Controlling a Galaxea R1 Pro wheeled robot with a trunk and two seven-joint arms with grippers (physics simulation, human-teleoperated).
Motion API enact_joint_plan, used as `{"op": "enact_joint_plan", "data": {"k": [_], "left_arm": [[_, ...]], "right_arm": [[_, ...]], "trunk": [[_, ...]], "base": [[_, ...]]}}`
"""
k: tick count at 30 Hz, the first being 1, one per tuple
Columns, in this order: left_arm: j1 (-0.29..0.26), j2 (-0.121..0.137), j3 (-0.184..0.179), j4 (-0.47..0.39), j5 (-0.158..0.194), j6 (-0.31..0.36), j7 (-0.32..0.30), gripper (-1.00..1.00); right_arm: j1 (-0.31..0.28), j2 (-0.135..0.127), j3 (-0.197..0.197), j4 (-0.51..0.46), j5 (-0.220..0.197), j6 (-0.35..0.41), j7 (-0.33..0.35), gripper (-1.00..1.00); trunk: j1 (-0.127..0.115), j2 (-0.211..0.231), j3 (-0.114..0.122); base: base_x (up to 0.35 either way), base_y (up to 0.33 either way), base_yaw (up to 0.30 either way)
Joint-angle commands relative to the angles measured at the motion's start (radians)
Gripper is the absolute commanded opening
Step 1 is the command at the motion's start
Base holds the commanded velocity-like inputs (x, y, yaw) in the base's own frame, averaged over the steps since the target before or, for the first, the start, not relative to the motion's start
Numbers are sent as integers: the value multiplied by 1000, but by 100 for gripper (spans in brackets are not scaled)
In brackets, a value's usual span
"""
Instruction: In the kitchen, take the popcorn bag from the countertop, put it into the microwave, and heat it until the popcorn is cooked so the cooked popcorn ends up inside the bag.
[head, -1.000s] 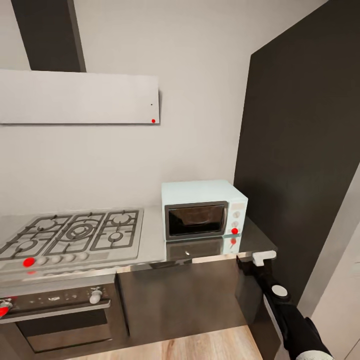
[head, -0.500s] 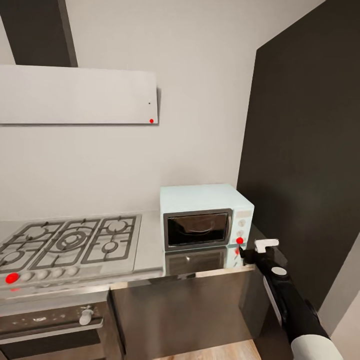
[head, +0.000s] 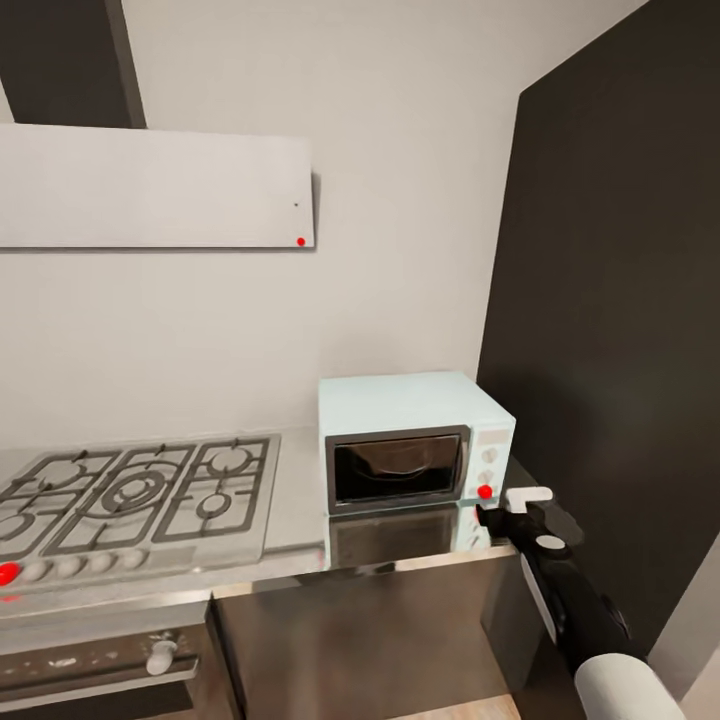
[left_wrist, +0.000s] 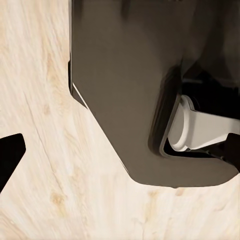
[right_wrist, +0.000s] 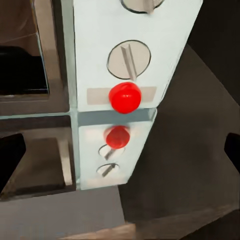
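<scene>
At the far left of the head view a gas hob (head: 135, 495) sits set into the countertop (head: 295, 500), with a steel oven (head: 100, 660) below it and a pale extractor hood (head: 150, 187) on the wall above. Just beside the hob stands the microwave (head: 412, 440), door closed (its dark glass mirrored in the steel top). Its red button (head: 485, 491) glows at the foot of the knob panel. The right gripper (head: 498, 518) hovers just short of that button; in the right wrist view the button (right_wrist: 125, 97) lies between its spread, empty fingers (right_wrist: 10, 162). The left gripper's finger (left_wrist: 9, 157) points at wooden floor (left_wrist: 45, 140); its grip I cannot tell.
</scene>
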Motion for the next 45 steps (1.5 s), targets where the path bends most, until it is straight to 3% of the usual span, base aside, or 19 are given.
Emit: {"op": "enact_joint_plan", "data": {"k": [1, 6, 22, 24, 30, 36, 45], "left_arm": [[0, 0, 7, -2, 1, 7, -3, 100], [0, -1, 6, -2, 0, 8, -3, 100], [0, -6, 6, -2, 1, 8, -3, 100], [0, -6, 6, -1, 1, 8, -3, 100], [0, -6, 6, -1, 1, 8, -3, 100], [0, -6, 6, -1, 1, 8, -3, 100], [0, -6, 6, -1, 1, 8, -3, 100]], "right_arm": [[0, 0, -2, 14, 10, -39, 7, 100], [0, 0, -3, 61, 10, -109, 7, 100], [1, 0, -2, 94, 10, -196, 7, 100], [1, 0, -4, 149, 10, -237, 7, 100], [1, -1, -7, 182, 10, -273, 7, 100], [1, -1, -74, 208, 10, -286, 8, 100], [1, -1, -82, 208, 10, -286, 8, 100]], "trunk": [[1, -1, 0], [1, -1, 0], [1, -1, 0], [1, -1, 0], [1, -1, 0], [1, -1, 0], [1, -1, 0]], "base": [[175, 0, 0], [63, 0, 0], [85, 0, 0], [1, 0, 0], [0, 0, 0], [0, 0, 0], [0, 0, 0]]}}
